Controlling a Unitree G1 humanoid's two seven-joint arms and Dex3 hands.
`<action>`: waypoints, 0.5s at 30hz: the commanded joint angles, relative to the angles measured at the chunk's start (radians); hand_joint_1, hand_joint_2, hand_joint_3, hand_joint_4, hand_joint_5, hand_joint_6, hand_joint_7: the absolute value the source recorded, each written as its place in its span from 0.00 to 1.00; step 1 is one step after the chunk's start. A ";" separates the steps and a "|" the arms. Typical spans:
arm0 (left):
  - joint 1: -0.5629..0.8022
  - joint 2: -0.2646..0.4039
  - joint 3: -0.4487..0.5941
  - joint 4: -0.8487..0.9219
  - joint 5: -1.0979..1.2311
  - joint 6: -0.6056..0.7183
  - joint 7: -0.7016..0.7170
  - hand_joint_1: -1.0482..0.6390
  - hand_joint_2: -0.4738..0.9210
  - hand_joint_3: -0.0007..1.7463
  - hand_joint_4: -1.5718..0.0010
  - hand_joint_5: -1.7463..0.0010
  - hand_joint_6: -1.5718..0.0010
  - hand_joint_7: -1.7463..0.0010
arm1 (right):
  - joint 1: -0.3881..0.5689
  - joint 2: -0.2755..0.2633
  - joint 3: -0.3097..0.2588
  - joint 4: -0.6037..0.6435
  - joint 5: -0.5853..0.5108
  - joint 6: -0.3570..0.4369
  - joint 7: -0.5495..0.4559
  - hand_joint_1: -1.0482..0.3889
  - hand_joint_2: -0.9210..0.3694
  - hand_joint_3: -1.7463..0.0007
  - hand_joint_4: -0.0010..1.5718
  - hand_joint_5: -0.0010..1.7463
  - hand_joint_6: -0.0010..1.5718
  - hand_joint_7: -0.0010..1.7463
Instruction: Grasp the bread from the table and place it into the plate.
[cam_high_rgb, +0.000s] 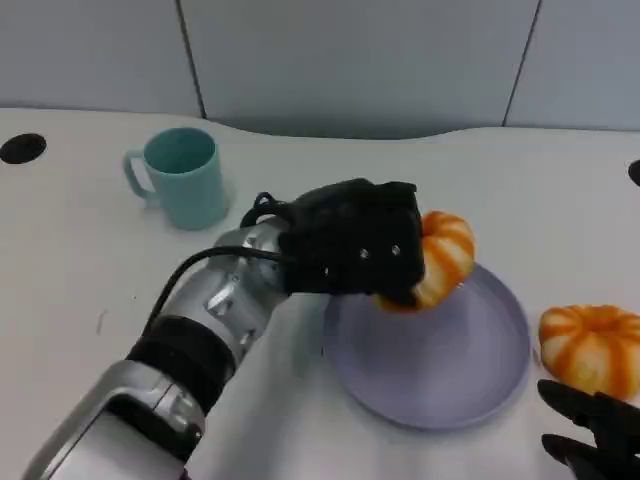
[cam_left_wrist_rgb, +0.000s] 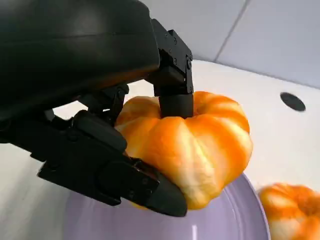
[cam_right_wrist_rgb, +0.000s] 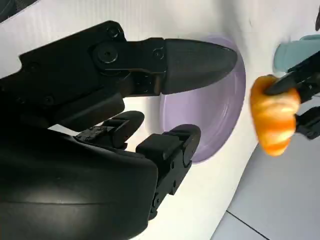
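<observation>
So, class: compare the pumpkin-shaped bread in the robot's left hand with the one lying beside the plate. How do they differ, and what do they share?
The held bread is gripped by the left hand over the far rim of the purple plate; the second bread lies on the white table, outside the plate. The held bread is partly hidden by fingers; nothing covers the second bread. Both are orange with pale ribs.

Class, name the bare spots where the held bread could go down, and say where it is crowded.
The plate is bare across its near and right parts. The table is bare near the cup. It is crowded at the plate's far rim, under the left hand and bread, and beside the second bread.
</observation>
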 joint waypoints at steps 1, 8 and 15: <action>-0.033 -0.016 -0.058 0.082 0.069 -0.047 0.043 0.57 0.95 0.02 0.43 0.00 0.56 0.00 | 0.015 -0.001 0.012 -0.021 -0.021 -0.007 -0.014 0.42 0.00 0.73 0.44 0.03 0.36 0.01; -0.043 -0.038 -0.085 0.158 0.110 -0.082 0.067 0.57 0.95 0.02 0.45 0.00 0.58 0.00 | 0.028 0.006 0.023 -0.039 -0.030 -0.003 -0.019 0.43 0.00 0.73 0.44 0.03 0.36 0.00; -0.056 -0.051 -0.139 0.245 0.165 -0.141 0.092 0.51 0.94 0.02 0.51 0.00 0.61 0.00 | 0.042 0.020 0.033 -0.060 -0.017 0.014 -0.018 0.43 0.00 0.74 0.42 0.02 0.35 0.00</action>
